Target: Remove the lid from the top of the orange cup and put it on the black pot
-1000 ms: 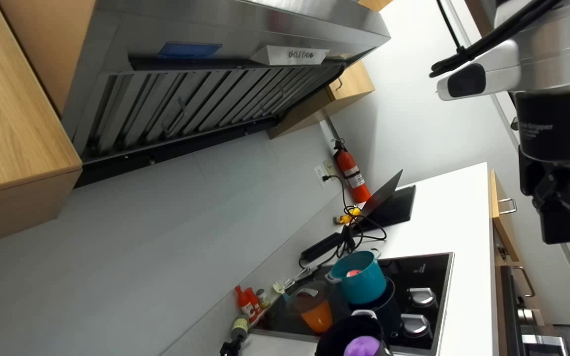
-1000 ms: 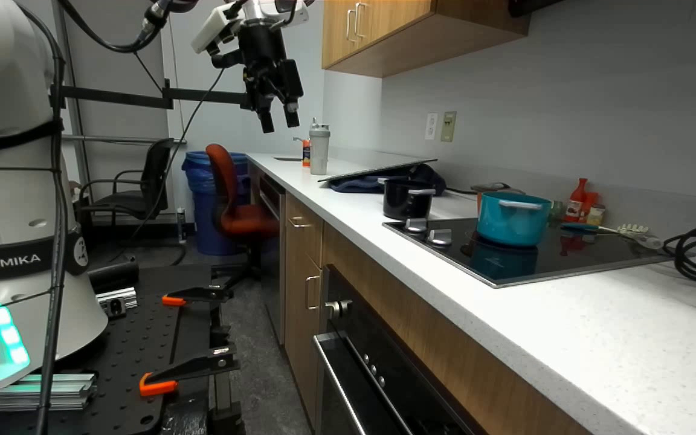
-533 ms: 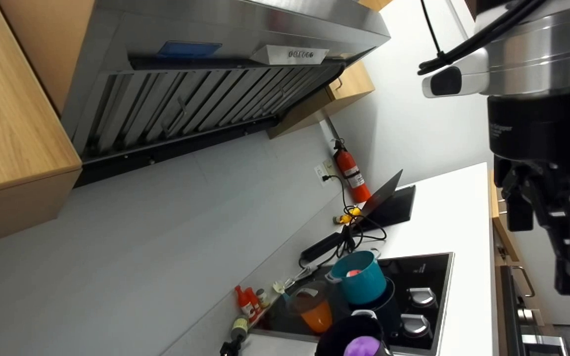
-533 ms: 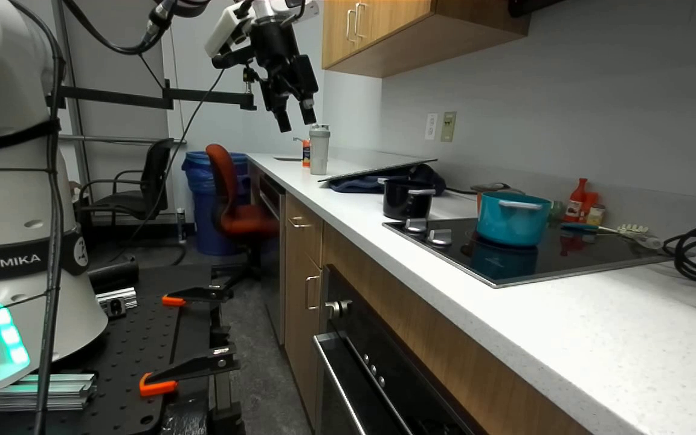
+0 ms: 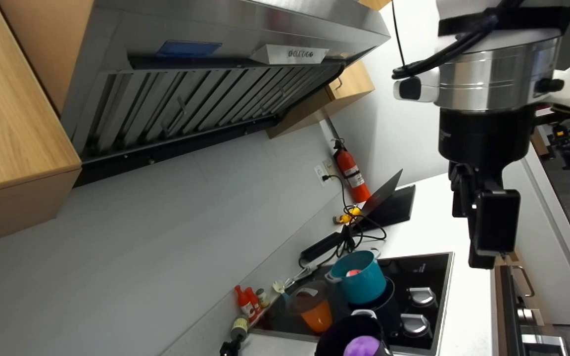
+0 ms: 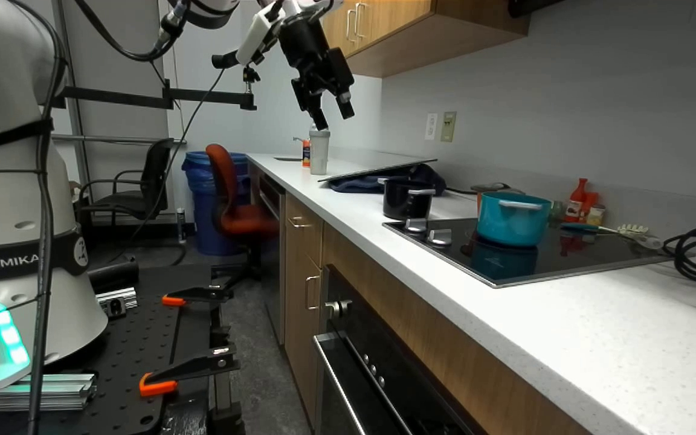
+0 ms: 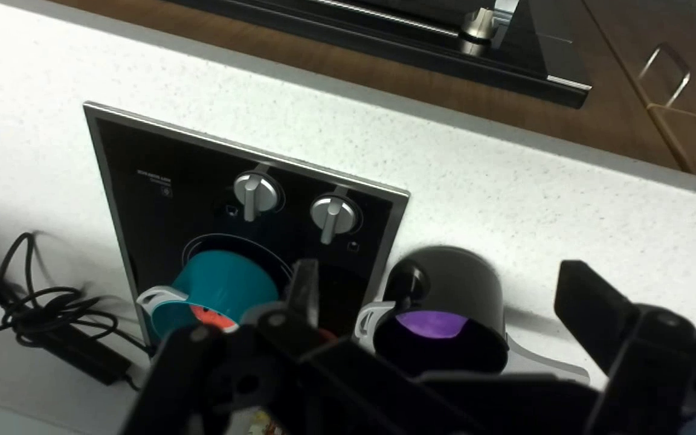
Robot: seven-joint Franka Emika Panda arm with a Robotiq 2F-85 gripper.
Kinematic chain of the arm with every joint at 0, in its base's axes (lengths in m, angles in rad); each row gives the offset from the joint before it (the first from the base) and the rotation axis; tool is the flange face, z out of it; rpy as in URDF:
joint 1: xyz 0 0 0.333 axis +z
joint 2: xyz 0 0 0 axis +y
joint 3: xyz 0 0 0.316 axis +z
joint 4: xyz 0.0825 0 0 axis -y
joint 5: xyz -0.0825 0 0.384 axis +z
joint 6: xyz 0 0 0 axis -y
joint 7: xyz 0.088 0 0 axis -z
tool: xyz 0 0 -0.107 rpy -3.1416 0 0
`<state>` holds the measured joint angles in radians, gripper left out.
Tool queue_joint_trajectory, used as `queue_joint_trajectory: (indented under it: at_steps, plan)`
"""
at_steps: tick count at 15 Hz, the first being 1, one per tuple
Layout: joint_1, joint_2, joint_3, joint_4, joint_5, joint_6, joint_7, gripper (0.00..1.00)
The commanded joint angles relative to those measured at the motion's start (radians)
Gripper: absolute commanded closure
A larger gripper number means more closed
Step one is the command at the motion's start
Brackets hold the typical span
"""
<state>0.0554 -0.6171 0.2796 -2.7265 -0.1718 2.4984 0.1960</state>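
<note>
The gripper (image 6: 334,116) hangs high up, spread wide, with nothing in its grasp. Beyond it in the wrist view, the black pot (image 7: 460,284), with something purple (image 7: 432,323) inside, stands on the counter (image 7: 535,211) just beside the stove (image 7: 161,229). The teal pot (image 7: 227,275) is on the stove, and farther back, near the red bottles (image 5: 244,301), stands the orange cup (image 5: 317,317) with the lid (image 5: 309,299) on top; whether it sits level I cannot tell. The step in hand looks like the approach to that lid. Best to travel above both pot rims, line up over the lid's middle, and come straight down, since a sideways nudge could tip the cup. Close gently, lift straight up until the lid is clear, and only then swing toward the black pot, keeping the lid level.
</note>
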Motion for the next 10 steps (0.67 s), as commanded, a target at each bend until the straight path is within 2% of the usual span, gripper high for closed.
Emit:
queue_joint_trajectory:
  at_steps: [1,5,10]
  plan:
    - [0.006,0.008,-0.008,0.007,-0.007,-0.003,0.004,0.0]
    - [0.003,0.004,-0.002,0.0,-0.007,-0.014,0.019,0.0]
    - [-0.069,0.073,0.017,0.021,-0.075,0.051,0.056,0.0]
